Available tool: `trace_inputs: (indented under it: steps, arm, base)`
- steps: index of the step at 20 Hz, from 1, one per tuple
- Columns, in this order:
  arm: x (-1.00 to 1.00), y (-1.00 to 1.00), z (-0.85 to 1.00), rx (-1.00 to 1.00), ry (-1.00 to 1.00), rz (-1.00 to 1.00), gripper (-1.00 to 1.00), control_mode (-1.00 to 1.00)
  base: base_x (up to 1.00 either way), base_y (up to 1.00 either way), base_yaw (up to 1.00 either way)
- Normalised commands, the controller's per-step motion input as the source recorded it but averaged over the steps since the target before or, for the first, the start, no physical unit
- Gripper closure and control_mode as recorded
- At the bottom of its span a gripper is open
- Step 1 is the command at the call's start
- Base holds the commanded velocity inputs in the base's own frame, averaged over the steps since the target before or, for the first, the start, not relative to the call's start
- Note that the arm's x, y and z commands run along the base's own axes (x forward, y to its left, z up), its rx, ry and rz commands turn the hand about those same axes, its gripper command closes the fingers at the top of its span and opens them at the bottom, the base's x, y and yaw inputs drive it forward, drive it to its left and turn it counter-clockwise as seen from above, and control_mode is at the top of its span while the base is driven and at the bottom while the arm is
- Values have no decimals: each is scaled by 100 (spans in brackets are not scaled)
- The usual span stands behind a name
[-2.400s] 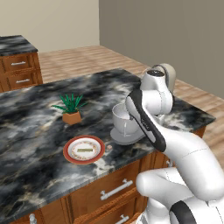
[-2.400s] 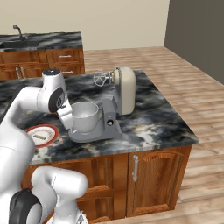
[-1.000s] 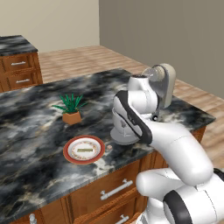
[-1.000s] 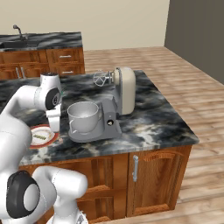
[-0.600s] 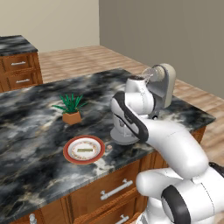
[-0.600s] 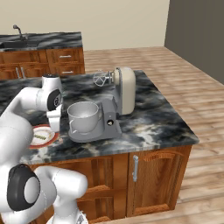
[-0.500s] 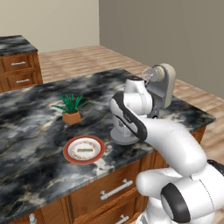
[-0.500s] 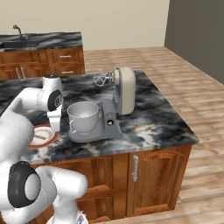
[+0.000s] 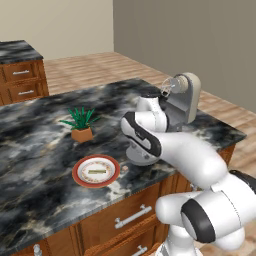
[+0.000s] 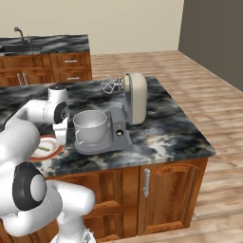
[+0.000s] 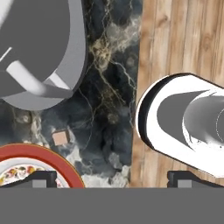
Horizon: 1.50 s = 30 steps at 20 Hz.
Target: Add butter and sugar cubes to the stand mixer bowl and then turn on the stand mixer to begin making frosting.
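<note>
I hold the pincer [image 11: 109, 177] wide and empty above the worktop [image 11: 111, 87]; one sugar cube [image 11: 60, 138] lies just ahead of it, the butter [image 9: 96, 171] waits on the plate [image 9: 80, 177] beside, and the stand mixer bowl [image 10: 90, 126] sits close by.

A rendered home kitchen — a dark marble counter [image 10: 180, 137] on wooden cabinets [image 10: 168, 197] with metal handles carries a stand mixer [image 10: 124, 111], a red-rimmed plate [image 9: 96, 171] and a potted plant [image 9: 81, 124] — with a faucet [image 10: 19, 34] behind and plank flooring [image 10: 209, 95] around.
</note>
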Motion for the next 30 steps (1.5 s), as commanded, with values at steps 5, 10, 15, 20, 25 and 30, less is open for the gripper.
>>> trace_inputs:
  steps: [5,10,15,20,25,30]
  arm:
    - [0,13,-32,-1,0,1,-100,-100]
    - [0,1,-33,0,0,0,-100,-100]
    - [13,0,-36,0,0,1,-100,-100]
    - [21,0,-38,0,0,0,-100,-100]
    - [34,0,-24,0,1,1,-100,-100]
    - [25,6,-8,0,6,0,-100,-100]
  base:
    - [0,0,0]
    - [0,0,0]
    - [0,0,0]
    - [0,0,0]
    - [0,0,0]
    - [0,0,0]
